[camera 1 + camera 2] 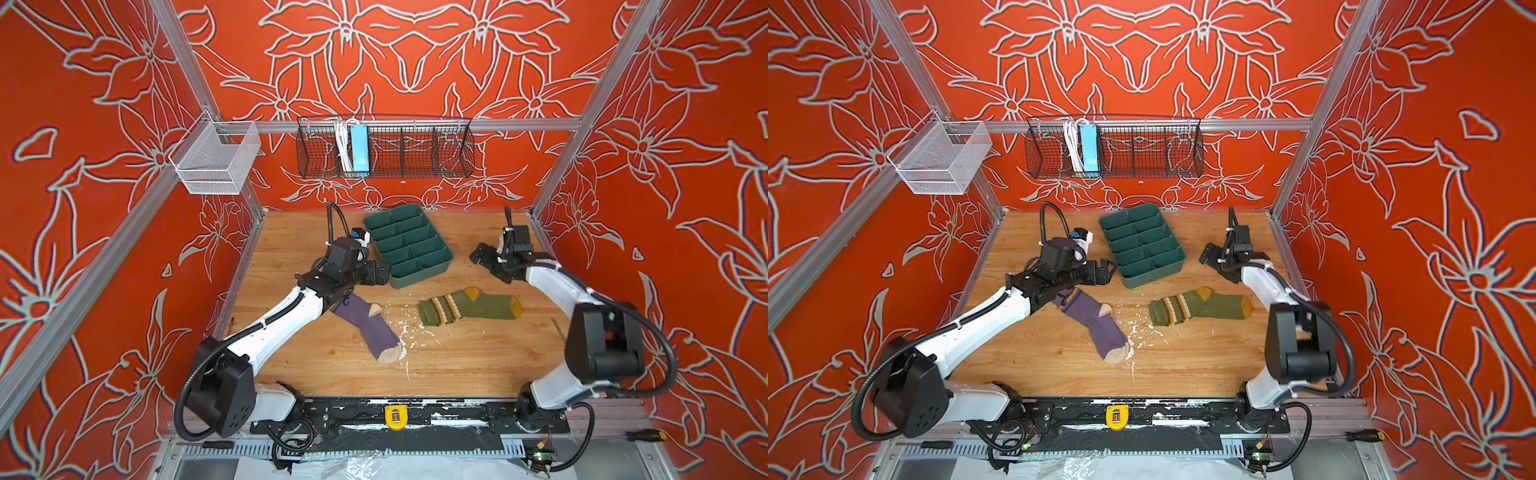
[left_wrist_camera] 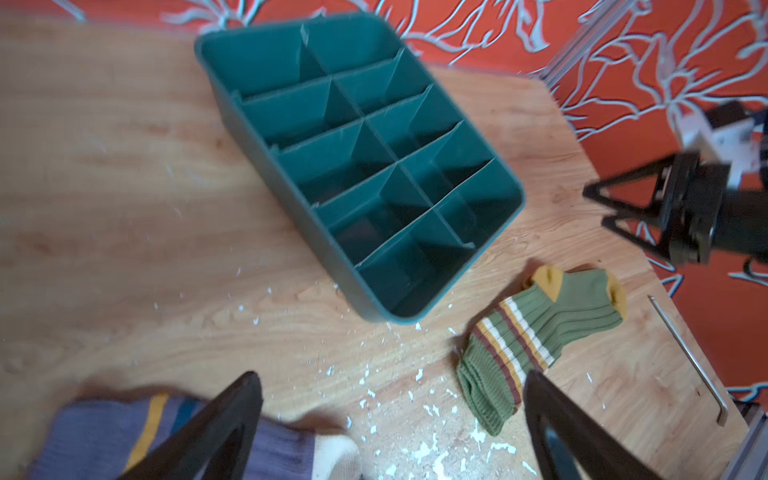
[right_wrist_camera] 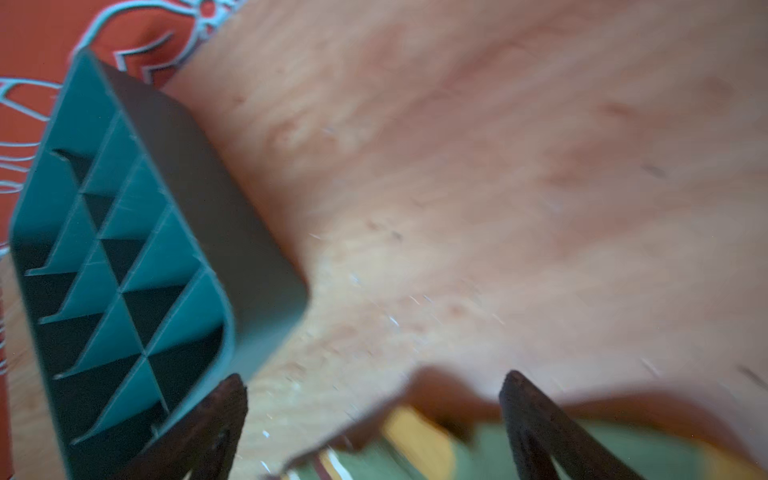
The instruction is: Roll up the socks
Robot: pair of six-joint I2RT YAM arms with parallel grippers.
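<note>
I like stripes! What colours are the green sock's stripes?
Green sock: brown, cream, mustard stripes; clearest in left wrist view.

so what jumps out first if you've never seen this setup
The loud red flower-patterned walls surround the wooden table. On it two socks lie flat and unrolled: a purple sock on the left, its cuff hidden by the left arm, and a green striped sock on the right, white flecks between them. Behind them sits a green divided tray.

Red floral walls (image 1: 415,50), aluminium frame (image 1: 519,124), wooden tabletop (image 1: 457,365), black wire basket (image 1: 453,153)
</note>
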